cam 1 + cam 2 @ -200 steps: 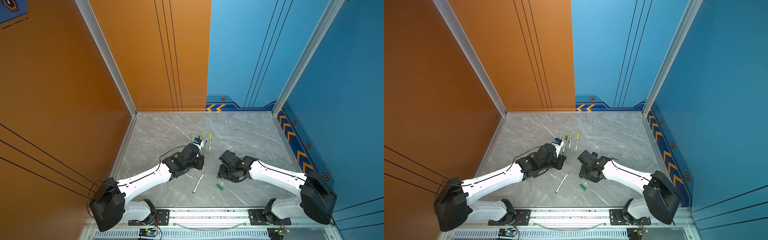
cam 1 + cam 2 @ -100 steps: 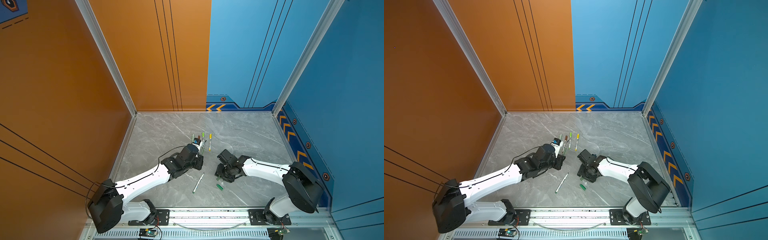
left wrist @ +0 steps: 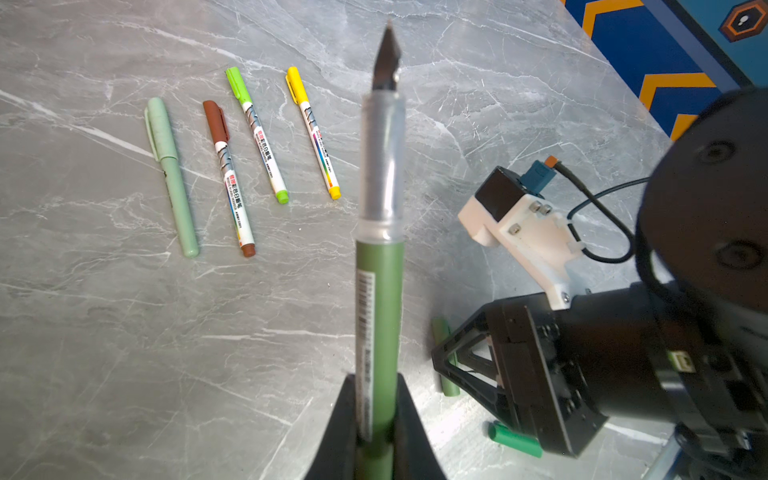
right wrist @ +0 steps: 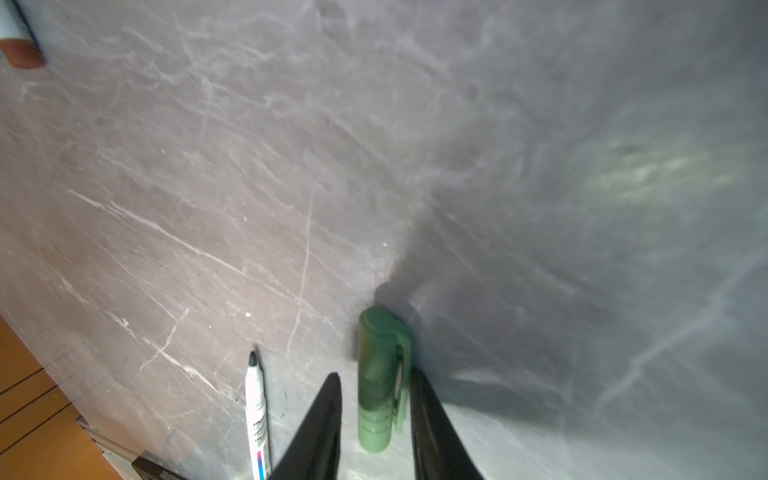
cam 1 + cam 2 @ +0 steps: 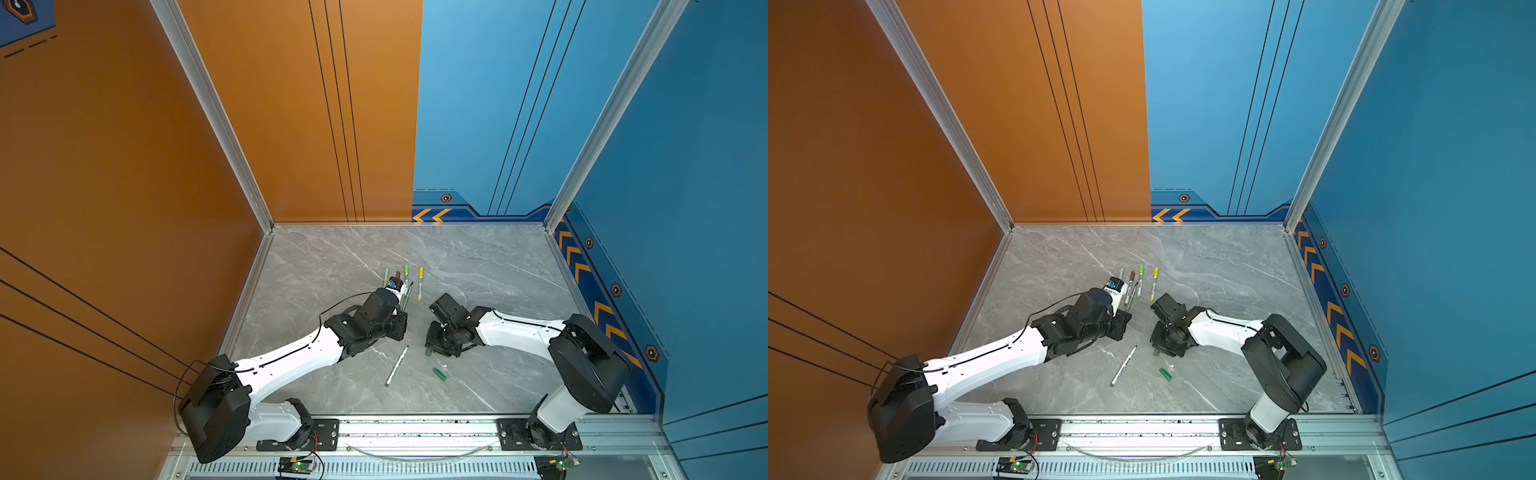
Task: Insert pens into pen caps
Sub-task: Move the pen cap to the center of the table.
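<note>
My left gripper (image 3: 376,399) is shut on an olive-green pen (image 3: 380,291), uncapped, with its black tip pointing away above the table. In a top view the same pen (image 5: 406,296) sticks out past the left wrist. My right gripper (image 4: 374,374) is down on the table with its jaws either side of a green pen cap (image 4: 378,374). One finger is at the cap's clip and a narrow gap shows on the other side. A white uncapped pen (image 4: 257,415) lies next to it, also seen in a top view as the white pen (image 5: 397,365). A bright green cap (image 5: 439,374) lies nearby.
Several capped pens lie in a row further back: sage-green (image 3: 170,174), brown (image 3: 228,178), light green (image 3: 257,137) and yellow (image 3: 313,133). The right arm's wrist (image 3: 623,353) is close beside the held pen. Orange and blue walls enclose the marble table (image 5: 478,270).
The right gripper has come down over the green cap and its jaws have narrowed around it. The right arm's elbow has shifted. The left arm has hardly moved.
</note>
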### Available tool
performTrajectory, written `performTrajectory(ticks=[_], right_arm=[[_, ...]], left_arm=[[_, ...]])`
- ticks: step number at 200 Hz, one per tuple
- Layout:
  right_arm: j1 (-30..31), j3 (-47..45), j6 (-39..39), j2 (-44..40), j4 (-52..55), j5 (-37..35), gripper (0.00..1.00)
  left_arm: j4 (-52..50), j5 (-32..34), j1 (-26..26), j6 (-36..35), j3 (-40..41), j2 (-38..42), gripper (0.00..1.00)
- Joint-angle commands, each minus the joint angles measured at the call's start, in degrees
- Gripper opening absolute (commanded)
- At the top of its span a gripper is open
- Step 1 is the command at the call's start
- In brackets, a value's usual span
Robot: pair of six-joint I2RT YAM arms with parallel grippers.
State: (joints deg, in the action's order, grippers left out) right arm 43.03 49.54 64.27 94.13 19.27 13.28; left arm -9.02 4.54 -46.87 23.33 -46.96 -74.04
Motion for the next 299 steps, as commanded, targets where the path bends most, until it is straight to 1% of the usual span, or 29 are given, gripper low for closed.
performTrajectory(ticks=[1, 12, 25, 42, 68, 90, 102, 130, 166, 197, 257, 279, 292, 299], right_arm=[[-0.6, -1.8, -1.4, 5.0, 3.2, -1.9, 0.24], [-0.7, -1.5, -2.3, 6.0, 4.0, -2.1, 0.23], [-0.9, -0.6, -3.5, 7.4, 6.2, -3.1, 0.19], [-0.9, 0.1, -4.6, 9.1, 7.9, -4.3, 0.18], [-0.4, 1.2, -5.3, 12.1, 8.9, -5.1, 0.19], [0.4, 2.5, -5.3, 14.6, 9.7, -5.4, 0.26], [0.7, 3.2, -5.4, 15.8, 10.0, -5.8, 0.28], [1.5, 4.6, -5.5, 18.7, 11.3, -7.8, 0.29], [2.4, 5.6, -5.4, 21.7, 12.8, -8.8, 0.22], [2.6, 5.3, -4.9, 21.3, 13.6, -11.0, 0.19], [2.9, 5.0, -6.0, 17.5, 15.4, -15.7, 0.15], [3.5, 5.6, -7.3, 16.2, 16.9, -18.8, 0.16], [3.9, 5.8, -7.7, 15.6, 18.0, -20.7, 0.18], [4.1, 5.8, -7.8, 15.2, 18.6, -21.9, 0.21]], left_arm=[[-1.2, 0.7, 0.5, -1.3, -1.4, 0.4, 0.00], [-1.2, 0.6, 0.5, -1.4, -1.3, 0.6, 0.00], [-1.0, 0.6, 0.6, -1.4, -1.1, 1.1, 0.00], [-0.4, 0.6, 1.0, -1.5, -0.2, 2.1, 0.00], [0.9, 0.7, 1.7, -1.4, 1.3, 3.7, 0.00], [1.6, 0.3, 2.4, -1.3, 2.6, 5.2, 0.00], [2.0, 0.1, 2.8, -1.2, 3.3, 5.9, 0.00], [2.6, -0.4, 4.0, -1.0, 4.7, 7.2, 0.00], [3.4, -0.9, 5.0, -0.9, 5.7, 8.9, 0.00], [3.5, -1.4, 5.7, -0.9, 6.1, 9.4, 0.00], [3.7, -2.1, 6.0, -0.7, 6.2, 9.0, 0.00], [3.4, -2.5, 6.0, -0.3, 6.3, 8.5, 0.00], [3.3, -2.7, 6.0, -0.2, 6.2, 8.5, 0.00], [3.3, -2.8, 6.0, -0.1, 6.2, 8.4, 0.00]])
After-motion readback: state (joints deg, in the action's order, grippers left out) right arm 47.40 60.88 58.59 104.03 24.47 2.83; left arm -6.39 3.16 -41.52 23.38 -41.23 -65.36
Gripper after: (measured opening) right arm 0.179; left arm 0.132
